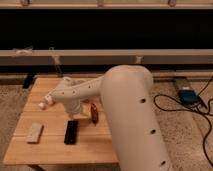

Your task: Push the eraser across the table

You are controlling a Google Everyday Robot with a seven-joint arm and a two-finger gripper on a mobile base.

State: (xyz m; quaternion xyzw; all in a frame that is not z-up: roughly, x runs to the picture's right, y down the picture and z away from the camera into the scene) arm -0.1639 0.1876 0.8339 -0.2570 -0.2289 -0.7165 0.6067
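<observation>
well, the arm [80,91] folds low over the bench [50,150]; the pincer [79,116], spread wide and empty, hangs just beyond the eraser [71,132].

On table [47,154]: block [35,132] at left; eraser [71,132] right of it, just before gripper [76,114]; oblong thing [93,112] right of gripper.

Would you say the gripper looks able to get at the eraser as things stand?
Probably yes: the gripper hangs close by the eraser, with nothing visible between them; the dark red thing sits off to the side.
</observation>
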